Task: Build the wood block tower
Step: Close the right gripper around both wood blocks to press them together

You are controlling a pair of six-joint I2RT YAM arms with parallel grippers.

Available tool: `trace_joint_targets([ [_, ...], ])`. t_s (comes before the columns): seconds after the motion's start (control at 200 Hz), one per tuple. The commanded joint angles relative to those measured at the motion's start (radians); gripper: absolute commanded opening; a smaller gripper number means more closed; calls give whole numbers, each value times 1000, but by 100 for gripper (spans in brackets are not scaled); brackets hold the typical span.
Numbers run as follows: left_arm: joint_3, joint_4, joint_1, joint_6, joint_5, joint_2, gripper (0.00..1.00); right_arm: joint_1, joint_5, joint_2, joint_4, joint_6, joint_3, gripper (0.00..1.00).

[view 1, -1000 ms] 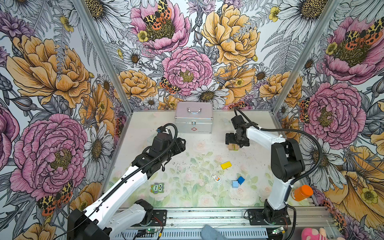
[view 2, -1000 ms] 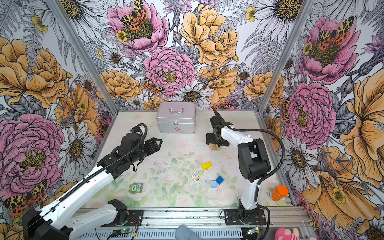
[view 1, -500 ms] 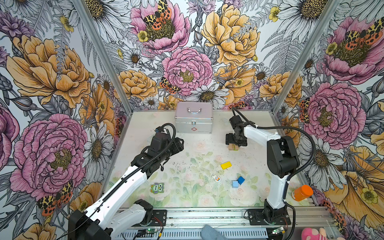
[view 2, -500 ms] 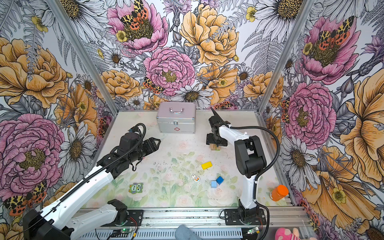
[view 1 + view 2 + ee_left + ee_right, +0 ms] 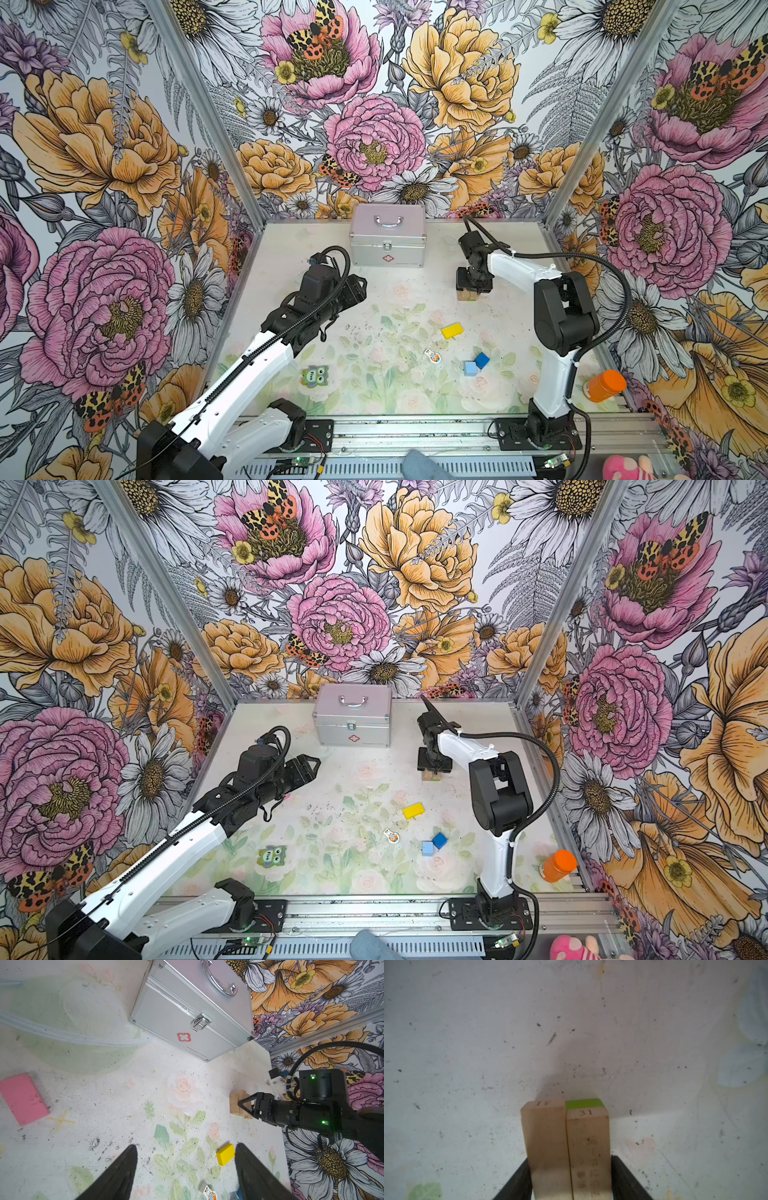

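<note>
Standing over the low tower (image 5: 467, 295), right of the case (image 5: 387, 241) at the back of the worktop (image 5: 395, 299), the right end effector (image 5: 471, 283) points straight down. In both top views only a tan sliver shows under it. The right wrist view gives more: two tan blocks (image 5: 546, 1142) lie side by side, one end stamped 31, with a green block (image 5: 584, 1103) beneath, and a black finger (image 5: 623, 1176) sits against each outer face, closed on the pair.

Left end effector (image 5: 185, 1169) hangs above the worktop, jaws well apart, nothing between them. Its wrist view alone shows a pink block (image 5: 22, 1099), which the left arm hides in both top views.

Loose at front right are a yellow block (image 5: 452, 330), a dark blue cube (image 5: 482, 360) touching a light blue cube (image 5: 470, 368), and a small figure (image 5: 433, 355). Owl piece (image 5: 314, 376) lies front left.

Against a second ago, the right arm has stayed over the same tower, the loose pieces have not moved, and the left arm has barely shifted.
</note>
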Motion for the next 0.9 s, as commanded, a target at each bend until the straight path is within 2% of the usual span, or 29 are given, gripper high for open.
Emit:
trace_joint_targets([
  [0.0,-19,12,10,21,20,-16,76,-1,18,6,-6,-12,34,59],
  [0.32,-22,10,11,13,19,-24,75,-1,18,18,-9,-39,55,59],
  [0.395,-21,7,9,10,16,-26,75,0,16,24,-10,-39,62,57],
  [0.475,-20,5,10,8,13,-27,75,0,12,31,-13,-41,70,50],
  [0.895,-12,-3,9,9,10,-26,75,1,2,45,-27,-73,89,49],
])
